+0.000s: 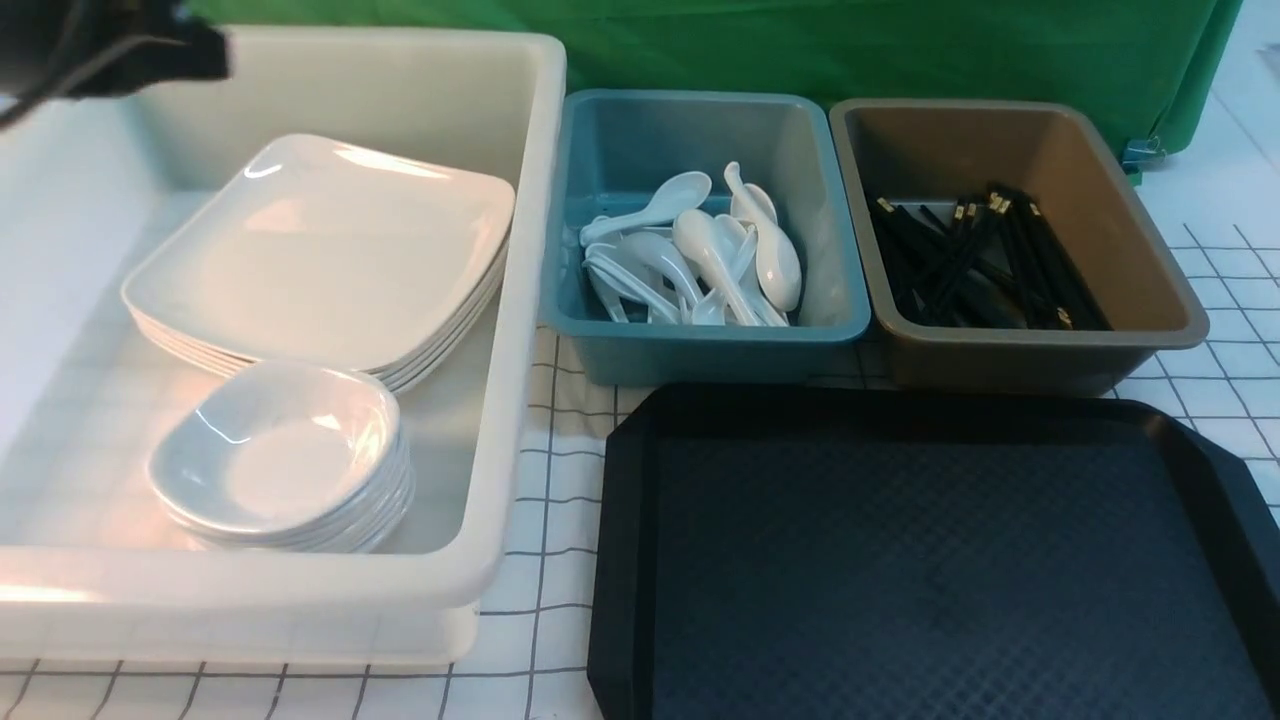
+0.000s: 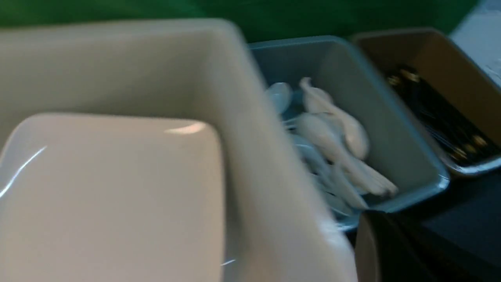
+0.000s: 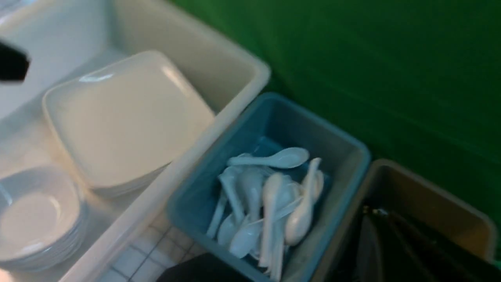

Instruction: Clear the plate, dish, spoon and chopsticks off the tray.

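Note:
The black tray [image 1: 930, 560] lies at the front right with nothing on it. A white plate [image 1: 320, 250] tops a stack inside the white bin [image 1: 530, 300], and a small dish [image 1: 275, 455] tops a second stack in front of it. Spoons [image 1: 700, 250] are piled in the teal bin [image 1: 700, 345]. Black chopsticks [image 1: 985, 265] fill the brown bin [image 1: 1040, 350]. My left gripper [image 2: 372, 250] is blurred and hangs above the white bin's far left corner, shut and holding nothing. My right gripper [image 3: 375, 250] is shut over the brown bin's edge and is out of the front view.
The teal and brown bins stand behind the tray and the white bin to its left, on a white checked cloth [image 1: 545, 520]. A green curtain [image 1: 900, 40] closes off the back. The left arm [image 1: 110, 45] shows as a dark blur at the upper left.

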### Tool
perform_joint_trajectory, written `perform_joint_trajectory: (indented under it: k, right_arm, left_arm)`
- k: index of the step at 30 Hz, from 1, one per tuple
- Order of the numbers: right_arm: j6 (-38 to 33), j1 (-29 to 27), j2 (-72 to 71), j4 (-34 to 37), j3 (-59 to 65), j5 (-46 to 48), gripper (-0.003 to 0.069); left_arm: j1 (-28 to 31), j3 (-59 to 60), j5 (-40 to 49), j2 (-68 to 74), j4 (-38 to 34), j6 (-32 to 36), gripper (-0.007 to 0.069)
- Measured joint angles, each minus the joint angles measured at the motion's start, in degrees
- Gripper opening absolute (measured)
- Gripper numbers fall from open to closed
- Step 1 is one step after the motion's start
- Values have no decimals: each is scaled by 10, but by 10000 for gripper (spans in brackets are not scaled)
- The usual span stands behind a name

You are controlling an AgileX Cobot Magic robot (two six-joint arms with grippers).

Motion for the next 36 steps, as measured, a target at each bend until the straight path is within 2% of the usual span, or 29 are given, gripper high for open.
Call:
perform_joint_trajectory:
  k: [1,2,3,4,5,7,10,12,13,14,15,17,20,22,25,26,29,36]
  right_arm:
    - [1,-3,-5,0,3,0,20]
    - [7,-26,-45,-2,24,0,23]
    - [8,-29,-51,-2,33,0,23]
    - [23,-54,-100,-4,73,1,27]
    - [24,-57,-112,-5,85,1,27]
    - [34,-80,-175,-12,160,0,29]
    - [69,-92,-284,-34,288,-34,30]
    - [81,-92,-329,-37,347,-69,32]
    - [95,-92,-402,-39,441,-140,34]
    - [95,-92,-411,-39,452,-149,34]
    - [100,-92,-480,-39,539,-221,35]
    - [105,-92,-547,-42,633,-297,36]
    - [106,-92,-671,-45,794,-477,40]
    - [107,-92,-701,-45,827,-515,41]
    - [107,-92,-782,-45,952,-647,48]
    - [107,-92,-785,-45,952,-653,49]
    - [111,-92,-817,-46,1011,-722,62]
    - [122,-92,-819,-45,1016,-754,95]
  left_arm:
    - [-8,0,0,-4,0,-2,-11]
    - [-62,0,1,-37,37,-16,-12]
    - [-77,0,1,-40,46,-21,-12]
    - [-135,0,3,-72,82,-40,-13]
    - [-142,0,3,-75,87,-42,-13]
    - [-212,5,5,-111,145,-91,-13]
    - [-265,45,5,-166,234,-169,-13]
    - [-276,66,1,-188,256,-193,-13]
    - [-281,122,-20,-223,276,-217,-13]
    - [-282,122,-24,-227,277,-219,-13]
    - [-284,177,-59,-259,290,-243,-13]
    - [-284,246,-102,-294,302,-276,-13]
    - [-284,374,-213,-365,323,-335,-13]
    - [-284,401,-240,-384,324,-341,-13]
    - [-284,507,-361,-431,323,-352,-10]
    - [-284,512,-368,-433,323,-352,-10]
    - [-284,572,-485,-445,323,-352,-4]
    - [-284,590,-532,-445,322,-352,-2]
